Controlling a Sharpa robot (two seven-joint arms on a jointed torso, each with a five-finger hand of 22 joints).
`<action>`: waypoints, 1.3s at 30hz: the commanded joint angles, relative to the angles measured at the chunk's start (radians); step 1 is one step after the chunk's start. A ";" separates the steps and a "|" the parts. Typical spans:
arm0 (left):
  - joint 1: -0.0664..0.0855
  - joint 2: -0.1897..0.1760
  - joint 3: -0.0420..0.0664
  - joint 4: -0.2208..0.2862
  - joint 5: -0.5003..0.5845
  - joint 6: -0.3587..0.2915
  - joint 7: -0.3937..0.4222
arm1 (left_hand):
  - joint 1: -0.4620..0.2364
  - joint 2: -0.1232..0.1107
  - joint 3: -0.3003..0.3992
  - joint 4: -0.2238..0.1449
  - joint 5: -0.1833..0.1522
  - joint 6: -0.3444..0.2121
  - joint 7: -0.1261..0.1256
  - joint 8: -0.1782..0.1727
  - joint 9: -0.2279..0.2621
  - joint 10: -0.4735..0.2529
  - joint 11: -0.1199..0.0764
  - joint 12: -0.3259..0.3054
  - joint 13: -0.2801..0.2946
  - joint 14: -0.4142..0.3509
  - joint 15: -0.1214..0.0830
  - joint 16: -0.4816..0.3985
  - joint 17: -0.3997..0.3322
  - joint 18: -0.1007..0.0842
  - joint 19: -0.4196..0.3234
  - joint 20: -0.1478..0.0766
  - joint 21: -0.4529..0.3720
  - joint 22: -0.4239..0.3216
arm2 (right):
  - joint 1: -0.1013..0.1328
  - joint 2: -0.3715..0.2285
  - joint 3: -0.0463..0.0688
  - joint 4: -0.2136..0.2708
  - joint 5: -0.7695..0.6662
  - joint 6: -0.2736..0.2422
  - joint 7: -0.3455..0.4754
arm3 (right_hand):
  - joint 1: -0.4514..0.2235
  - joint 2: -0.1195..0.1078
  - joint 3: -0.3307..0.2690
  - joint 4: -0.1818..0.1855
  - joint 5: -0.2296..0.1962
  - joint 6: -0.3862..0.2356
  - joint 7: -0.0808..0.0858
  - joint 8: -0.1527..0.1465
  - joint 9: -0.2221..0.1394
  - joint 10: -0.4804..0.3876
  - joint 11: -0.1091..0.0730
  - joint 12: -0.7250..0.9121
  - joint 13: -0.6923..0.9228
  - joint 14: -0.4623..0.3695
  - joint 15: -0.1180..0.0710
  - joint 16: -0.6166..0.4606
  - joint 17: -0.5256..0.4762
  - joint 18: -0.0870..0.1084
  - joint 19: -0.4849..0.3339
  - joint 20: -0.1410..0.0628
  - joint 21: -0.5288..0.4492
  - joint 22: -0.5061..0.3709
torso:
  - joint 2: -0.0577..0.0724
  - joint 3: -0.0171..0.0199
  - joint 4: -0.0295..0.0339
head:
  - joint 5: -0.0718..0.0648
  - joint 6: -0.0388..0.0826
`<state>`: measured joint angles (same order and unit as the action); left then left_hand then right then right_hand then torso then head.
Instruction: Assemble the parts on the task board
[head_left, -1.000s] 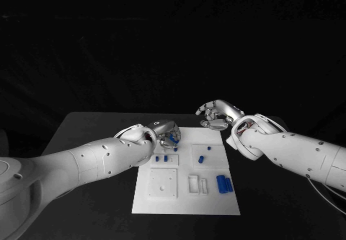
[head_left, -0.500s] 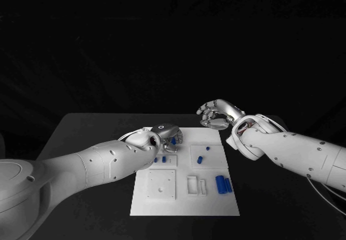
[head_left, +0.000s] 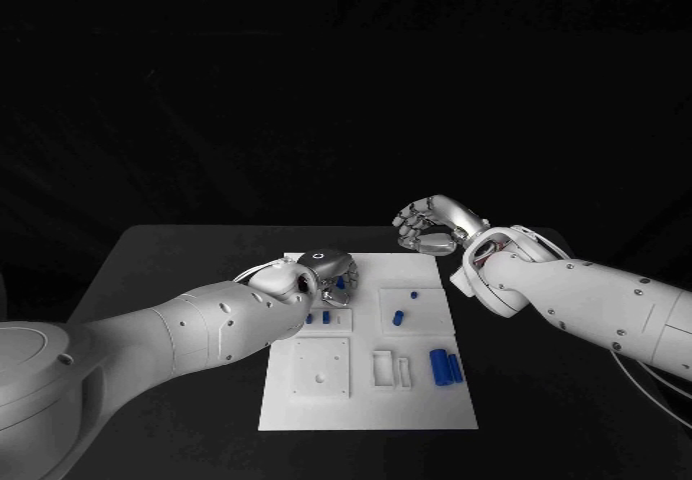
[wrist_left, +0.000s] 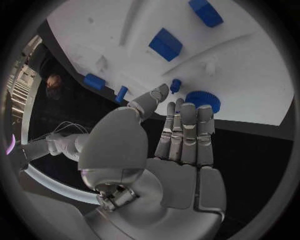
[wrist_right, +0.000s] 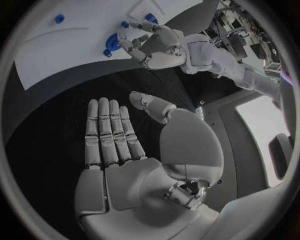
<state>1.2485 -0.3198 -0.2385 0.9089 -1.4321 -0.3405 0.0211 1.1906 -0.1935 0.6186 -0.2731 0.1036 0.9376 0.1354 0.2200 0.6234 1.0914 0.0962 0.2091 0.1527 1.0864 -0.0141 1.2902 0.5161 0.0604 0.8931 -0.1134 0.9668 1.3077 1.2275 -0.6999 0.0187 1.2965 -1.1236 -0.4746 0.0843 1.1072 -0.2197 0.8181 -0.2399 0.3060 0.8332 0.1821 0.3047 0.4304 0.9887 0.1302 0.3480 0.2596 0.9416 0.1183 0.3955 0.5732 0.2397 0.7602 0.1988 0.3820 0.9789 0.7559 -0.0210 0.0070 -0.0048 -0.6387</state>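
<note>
Blue gear (wrist_left: 203, 101): seated at the far left of the board (head_left: 433, 400), under the left hand (head_left: 326, 270). It is judged light, rigid and smooth (best pinched at its toothed rim). Fingertips (wrist_left: 204, 113) are seen at its edge; whether it is grasped cannot be told. Right hand (head_left: 436, 226): empty, fingers apart, held beyond the board's far edge.
</note>
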 joint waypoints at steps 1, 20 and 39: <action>-0.002 0.004 0.001 -0.004 -0.016 0.043 -0.007 | 0.008 0.006 0.001 0.003 0.005 0.007 0.000 0.000 -0.002 0.009 0.002 -0.004 -0.001 0.009 -0.001 0.004 0.001 0.056 0.008 0.000 0.003 0.017 | 0.001 0.001 0.000 0.002 0.019 0.017 0.015 | 0.003 0.006 -0.008 -0.001 0.006 -0.005 -0.001 0.007 -0.002 0.001 0.006 -0.013 -0.015 -0.006 0.004 -0.014 -0.008 -0.003 -0.011 0.002 -0.014 -0.008 | -0.001 -0.0008 0.0016 | -0.001 -0.003; -0.012 0.004 0.001 -0.022 -0.015 0.078 -0.006 | 0.001 0.032 -0.006 0.002 0.004 0.040 -0.015 0.012 -0.010 0.059 -0.015 -0.012 0.004 0.016 -0.017 0.038 0.011 0.057 0.016 -0.012 0.025 0.021 | 0.001 0.003 0.000 0.003 0.025 0.013 0.016 | 0.010 0.002 -0.012 0.001 0.006 -0.008 0.001 0.007 -0.007 0.007 0.014 -0.039 -0.048 -0.010 0.011 -0.036 -0.024 -0.001 -0.020 0.011 -0.040 -0.020 | 0.000 -0.0011 0.0010 | -0.004 -0.009; -0.018 0.013 0.001 -0.036 0.004 0.080 -0.007 | -0.019 0.040 -0.017 0.010 -0.015 0.042 -0.007 0.003 -0.026 0.090 -0.021 -0.024 0.008 0.041 -0.023 0.080 0.021 0.057 0.029 -0.021 0.039 0.018 | 0.001 0.003 0.000 0.009 0.025 0.012 0.016 | 0.014 0.001 -0.013 0.001 0.006 -0.008 0.002 0.008 -0.009 0.009 0.016 -0.044 -0.056 -0.011 0.012 -0.041 -0.027 0.000 -0.022 0.013 -0.045 -0.021 | 0.000 0.0005 0.0010 | -0.007 -0.012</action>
<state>1.2374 -0.3100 -0.2342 0.8734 -1.4340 -0.2908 0.0171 1.1779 -0.1568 0.6083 -0.2628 0.0920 0.9754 0.1229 0.2288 0.5986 1.1752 0.0761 0.1895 0.1611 1.1207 -0.0374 1.3670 0.5355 0.0610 0.9175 -0.1234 1.0028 1.3080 1.2279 -0.6978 0.0187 1.3036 -1.0985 -0.4718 0.0889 1.1113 -0.2157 0.8099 -0.2371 0.3060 0.8334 0.1819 0.3097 0.4225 0.9992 0.1411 0.3095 0.2045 0.9334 0.1260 0.3581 0.5477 0.2398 0.7442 0.2075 0.3403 0.9598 0.7563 -0.0210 0.0074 -0.0105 -0.6490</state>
